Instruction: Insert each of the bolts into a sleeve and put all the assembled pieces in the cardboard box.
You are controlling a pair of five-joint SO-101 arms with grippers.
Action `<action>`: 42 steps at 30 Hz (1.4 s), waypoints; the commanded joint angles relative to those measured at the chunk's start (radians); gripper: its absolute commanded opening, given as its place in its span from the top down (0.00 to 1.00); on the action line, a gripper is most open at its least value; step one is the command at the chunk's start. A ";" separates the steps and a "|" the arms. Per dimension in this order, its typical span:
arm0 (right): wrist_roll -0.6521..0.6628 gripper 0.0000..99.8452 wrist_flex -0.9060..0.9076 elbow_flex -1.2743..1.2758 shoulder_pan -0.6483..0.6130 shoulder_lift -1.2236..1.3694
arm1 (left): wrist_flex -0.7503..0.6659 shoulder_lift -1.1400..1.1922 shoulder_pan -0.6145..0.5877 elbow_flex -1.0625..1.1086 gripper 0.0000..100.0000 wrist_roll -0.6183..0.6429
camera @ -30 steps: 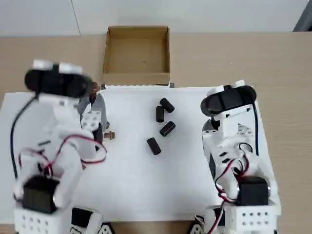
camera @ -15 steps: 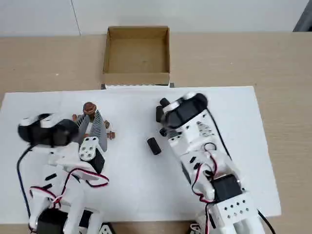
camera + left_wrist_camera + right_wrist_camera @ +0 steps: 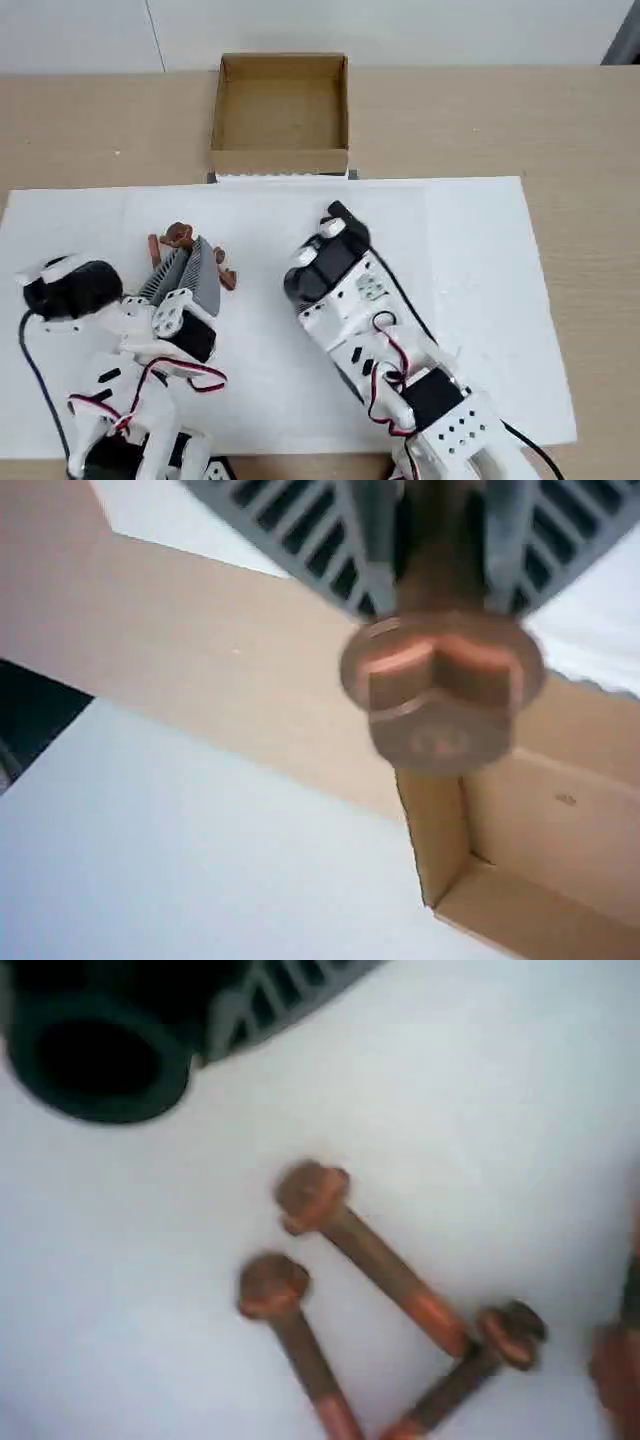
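Observation:
My left gripper [image 3: 186, 262] is shut on a copper bolt [image 3: 180, 235] and holds it above the left part of the white sheet; its hex head [image 3: 440, 695] sticks out past the grey fingers [image 3: 290, 520]. Loose copper bolts [image 3: 225, 276] lie beside it, and three bolts [image 3: 370, 1255] show on the sheet in the right wrist view. My right gripper [image 3: 170, 1010] is shut on a black sleeve [image 3: 95, 1055], open end toward the camera. The right arm [image 3: 330, 270] lies over the sheet's middle, and one black sleeve [image 3: 336, 211] shows at its far end.
The open cardboard box [image 3: 281, 110] stands on the wooden table past the far edge of the white sheet [image 3: 480, 260]; a corner of the box [image 3: 520, 880] shows behind the held bolt. The sheet's right part is bare.
The right arm has swung from the sheet's right side to the middle, covering the sleeves. The left arm has lifted a bolt off the sheet and drawn back toward the front.

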 commanded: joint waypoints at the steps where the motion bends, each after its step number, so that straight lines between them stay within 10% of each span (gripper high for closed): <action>1: -0.006 1.00 -0.045 -0.008 -0.045 -0.016 | -0.034 -0.012 0.009 -0.005 1.00 0.054; 42: 0.138 1.00 0.033 -0.009 -0.186 -0.199 | -0.003 -0.012 0.247 0.070 1.00 -0.066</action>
